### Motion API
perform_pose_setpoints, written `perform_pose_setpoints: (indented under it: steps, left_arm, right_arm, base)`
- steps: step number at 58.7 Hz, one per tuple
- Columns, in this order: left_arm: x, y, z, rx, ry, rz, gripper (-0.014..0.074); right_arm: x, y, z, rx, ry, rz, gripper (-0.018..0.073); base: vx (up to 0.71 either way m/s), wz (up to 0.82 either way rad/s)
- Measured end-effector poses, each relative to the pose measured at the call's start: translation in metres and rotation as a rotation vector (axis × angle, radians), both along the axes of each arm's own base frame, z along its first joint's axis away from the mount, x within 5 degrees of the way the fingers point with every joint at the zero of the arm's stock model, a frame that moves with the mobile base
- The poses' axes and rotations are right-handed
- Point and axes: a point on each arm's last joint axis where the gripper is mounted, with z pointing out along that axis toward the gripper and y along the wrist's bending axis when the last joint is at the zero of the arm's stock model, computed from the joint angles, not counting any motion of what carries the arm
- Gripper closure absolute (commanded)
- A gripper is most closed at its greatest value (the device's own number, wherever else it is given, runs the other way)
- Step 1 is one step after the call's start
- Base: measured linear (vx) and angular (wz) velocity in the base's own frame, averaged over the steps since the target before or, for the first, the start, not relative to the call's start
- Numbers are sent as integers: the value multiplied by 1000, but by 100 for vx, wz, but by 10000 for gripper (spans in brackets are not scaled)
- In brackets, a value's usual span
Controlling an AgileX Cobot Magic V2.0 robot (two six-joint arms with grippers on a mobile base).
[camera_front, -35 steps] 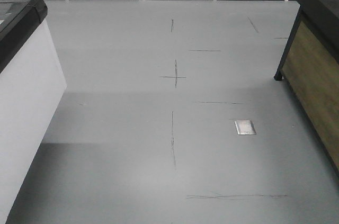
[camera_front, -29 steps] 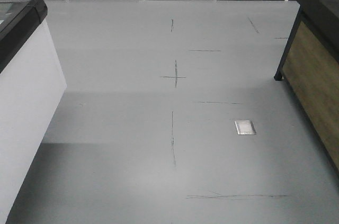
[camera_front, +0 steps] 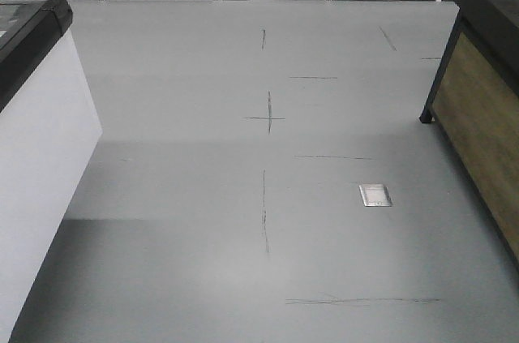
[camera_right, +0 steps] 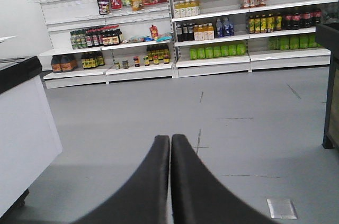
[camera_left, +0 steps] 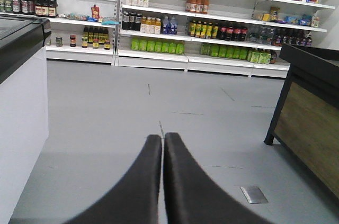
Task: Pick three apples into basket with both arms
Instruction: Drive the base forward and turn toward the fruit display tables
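No shift since earlier; left hand (camera_left: 162, 138) and right hand (camera_right: 170, 139) each pressed together, over grey floor (camera_left: 106, 102).

The left hand (camera_left: 162, 138) and the right hand (camera_right: 170, 139) are each made up of two smooth, matte black fingers (camera_left: 140, 187), broadened at the base and tapered in a curve to rounded tips.

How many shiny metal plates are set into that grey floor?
1. The metal plate lies right of centre, near the wood-panelled counter. Others may lie outside the views.
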Motion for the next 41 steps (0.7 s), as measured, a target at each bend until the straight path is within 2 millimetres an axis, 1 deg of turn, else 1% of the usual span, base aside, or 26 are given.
perform_pose_setpoints:
  steps: [41]
  left_arm:
    - [0,0,0,0,0,0,602]
  right_arm:
    - [0,0,0,0,0,0,567]
  base:
    - [0,0]
